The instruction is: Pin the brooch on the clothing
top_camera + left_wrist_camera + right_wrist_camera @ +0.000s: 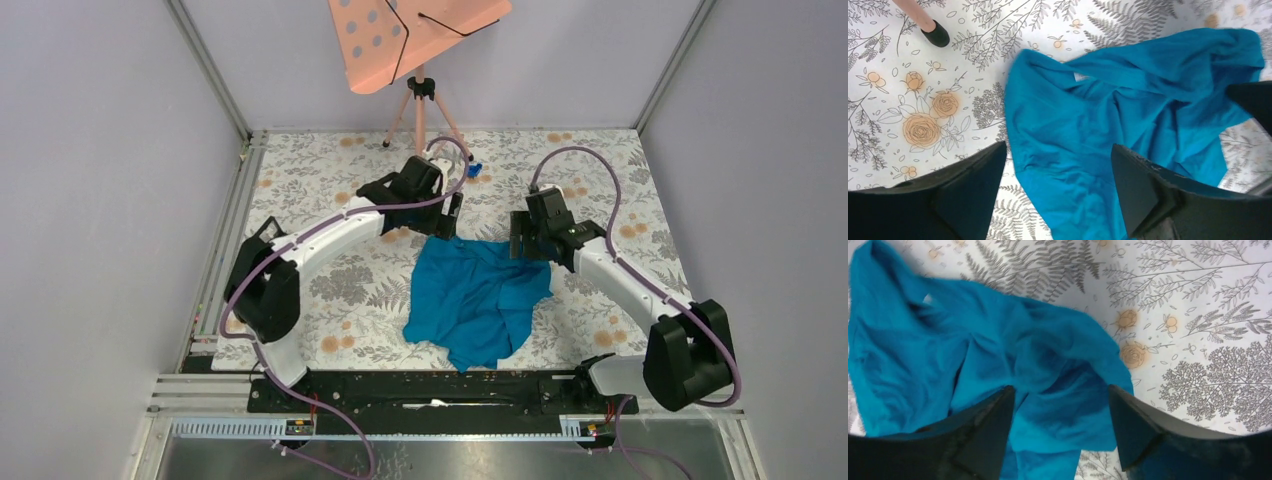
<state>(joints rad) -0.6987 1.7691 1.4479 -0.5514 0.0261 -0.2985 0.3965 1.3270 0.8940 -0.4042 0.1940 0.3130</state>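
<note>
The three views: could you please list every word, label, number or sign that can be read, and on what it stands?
No readable text.
The T-shirt shows a small white patch, perhaps a label, too small to read.
The table cover bears only flowers and ferns.

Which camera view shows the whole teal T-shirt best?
The top external view: the T-shirt lies crumpled on the floral table, nearly its full outline visible. Each wrist view shows only part of the fabric, close up and cut off at the frame edge.

T-shirt (478,300) soft matt cloth, creased; table (310,175) smooth matt floral-print covering.
</note>
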